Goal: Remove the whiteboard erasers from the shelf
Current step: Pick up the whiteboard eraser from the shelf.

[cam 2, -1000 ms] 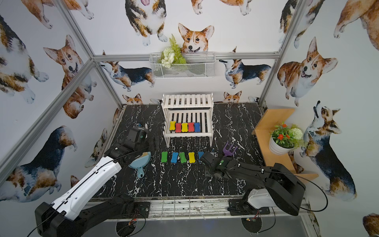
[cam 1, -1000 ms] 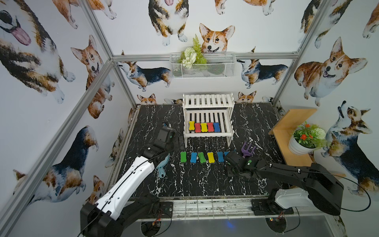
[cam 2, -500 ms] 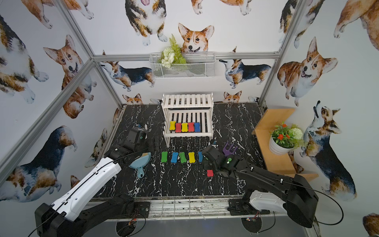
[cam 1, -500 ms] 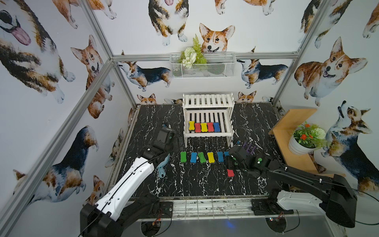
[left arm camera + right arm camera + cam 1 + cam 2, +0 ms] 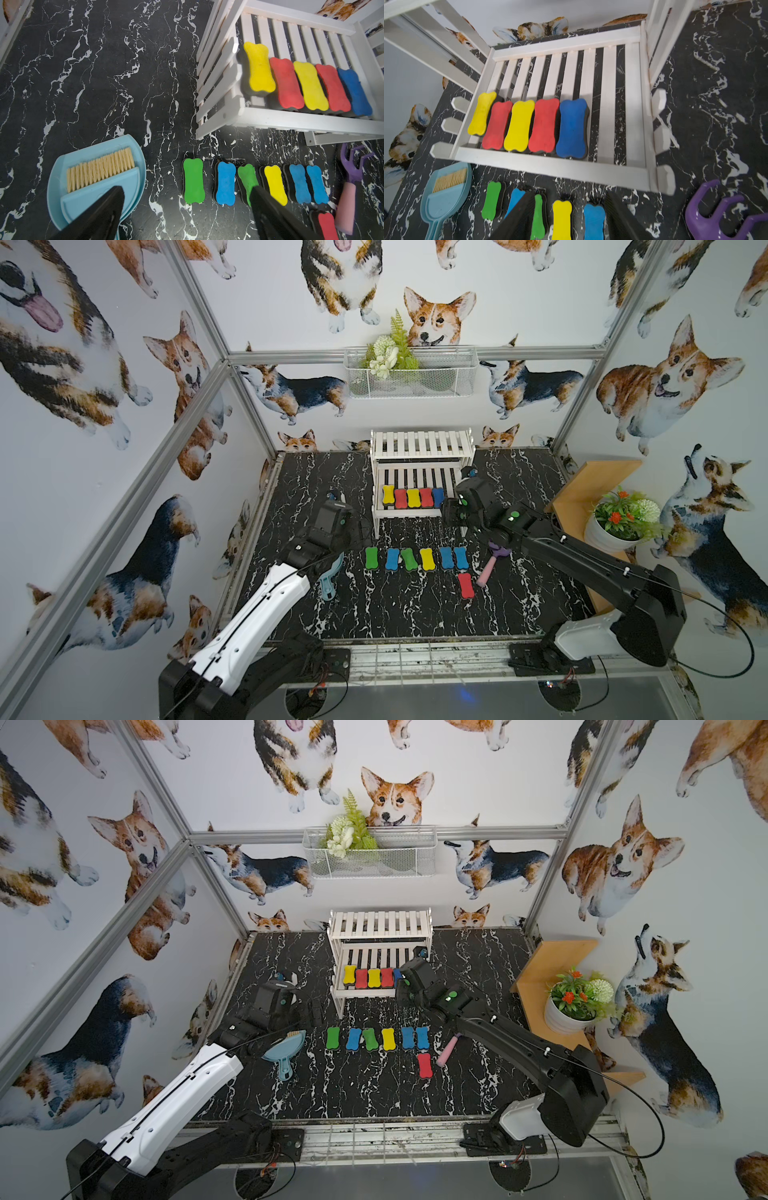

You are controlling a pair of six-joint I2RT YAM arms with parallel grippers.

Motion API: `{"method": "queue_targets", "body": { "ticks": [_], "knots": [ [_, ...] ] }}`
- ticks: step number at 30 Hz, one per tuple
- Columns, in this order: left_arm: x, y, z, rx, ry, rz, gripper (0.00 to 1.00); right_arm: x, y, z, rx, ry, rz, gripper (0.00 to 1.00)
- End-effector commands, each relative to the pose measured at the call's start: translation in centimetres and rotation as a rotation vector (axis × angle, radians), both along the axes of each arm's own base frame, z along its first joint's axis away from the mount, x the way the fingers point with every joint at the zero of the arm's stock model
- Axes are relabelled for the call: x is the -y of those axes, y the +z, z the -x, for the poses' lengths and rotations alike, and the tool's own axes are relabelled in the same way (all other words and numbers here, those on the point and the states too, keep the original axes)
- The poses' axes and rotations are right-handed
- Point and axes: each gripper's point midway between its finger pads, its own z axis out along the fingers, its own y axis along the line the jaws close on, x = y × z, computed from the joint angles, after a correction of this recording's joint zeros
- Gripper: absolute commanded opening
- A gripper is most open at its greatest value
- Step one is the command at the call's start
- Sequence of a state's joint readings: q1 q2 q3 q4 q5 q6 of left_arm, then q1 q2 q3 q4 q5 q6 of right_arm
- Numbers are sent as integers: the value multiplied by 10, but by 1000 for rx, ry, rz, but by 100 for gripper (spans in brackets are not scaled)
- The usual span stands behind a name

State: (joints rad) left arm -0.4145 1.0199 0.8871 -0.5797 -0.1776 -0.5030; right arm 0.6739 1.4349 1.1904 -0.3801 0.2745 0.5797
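Since a second ago the right arm has lifted off the surface [image 5: 395, 614] and swung toward 12 o'clock. A red eraser [image 5: 466, 585] now lies loose on the black marble where none was in sight a second ago. The left arm has not budged.

At about 8 o'clock sits a blue dustpan [image 5: 331, 576] with its brush [image 5: 99, 166] laid in it, partly under the left arm. The left tool [image 5: 187, 190] hovers just beside it, off the shelf's left front corner, with its fingers spread wide and nothing between them.

At the centre, six erasers [image 5: 427, 559] lie side by side in a row on the surface: green, blue, green, yellow, blue, blue. The red eraser lies at 6 o'clock from the last blue one, apart from the row.

At 12 o'clock stands the white shelf [image 5: 422, 443]. On its lower tier five erasers [image 5: 413, 497] are packed together toward the left end: yellow, red, yellow, red, blue.

The right tool [image 5: 569, 194] hangs by the shelf's right front corner, at 3 o'clock from that blue eraser. Its fingers are parted and grip nothing.

Under its arm a purple-and-pink rake [image 5: 486, 572] lies near the red eraser. At 3 o'clock a potted plant [image 5: 623, 514] sits on a wooden stand [image 5: 590, 481].
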Motion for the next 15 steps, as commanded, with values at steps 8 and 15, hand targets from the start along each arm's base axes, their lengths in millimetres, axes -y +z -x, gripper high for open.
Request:
{"method": "queue_targets", "body": {
  "ticks": [8, 15],
  "knots": [
    [-2, 4, 2, 10, 11, 10, 100, -14, -12, -40, 28, 9, 17, 58],
    [-2, 3, 2, 7, 11, 10, 100, -17, -20, -48, 20, 12, 21, 58]
  ]
}}
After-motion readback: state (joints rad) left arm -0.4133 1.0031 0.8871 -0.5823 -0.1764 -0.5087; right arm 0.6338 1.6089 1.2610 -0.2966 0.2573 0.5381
